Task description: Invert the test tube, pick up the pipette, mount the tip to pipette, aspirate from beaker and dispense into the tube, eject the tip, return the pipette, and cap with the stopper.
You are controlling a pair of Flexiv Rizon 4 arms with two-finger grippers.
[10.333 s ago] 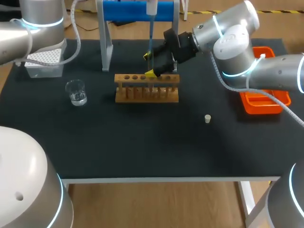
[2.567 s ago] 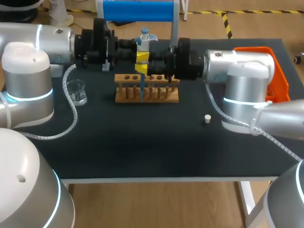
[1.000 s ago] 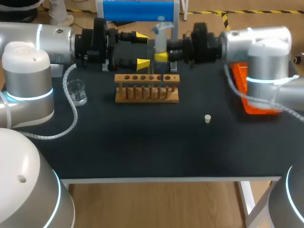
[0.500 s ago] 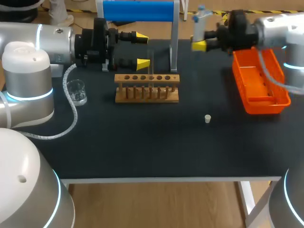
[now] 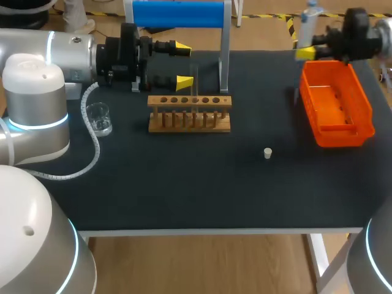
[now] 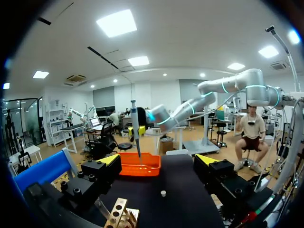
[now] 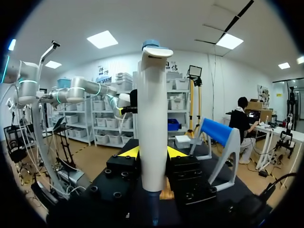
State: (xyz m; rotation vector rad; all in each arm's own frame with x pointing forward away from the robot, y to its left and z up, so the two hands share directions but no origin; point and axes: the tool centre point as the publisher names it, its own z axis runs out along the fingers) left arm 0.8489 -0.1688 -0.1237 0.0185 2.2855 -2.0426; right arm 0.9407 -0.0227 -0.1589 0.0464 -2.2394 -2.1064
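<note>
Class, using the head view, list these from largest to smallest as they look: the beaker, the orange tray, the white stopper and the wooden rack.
1. orange tray
2. wooden rack
3. beaker
4. white stopper

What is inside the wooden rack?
One clear test tube stands in a hole of the wooden rack; the other holes look empty. The tube's lower part sits behind the rack's bars, so any liquid in it cannot be seen.

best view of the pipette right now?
Right wrist view: the pipette fills the middle, upright, gripped between the right gripper's fingers. Left wrist view shows its whole length, small, against the orange bin. Head view catches most of its length.
</note>
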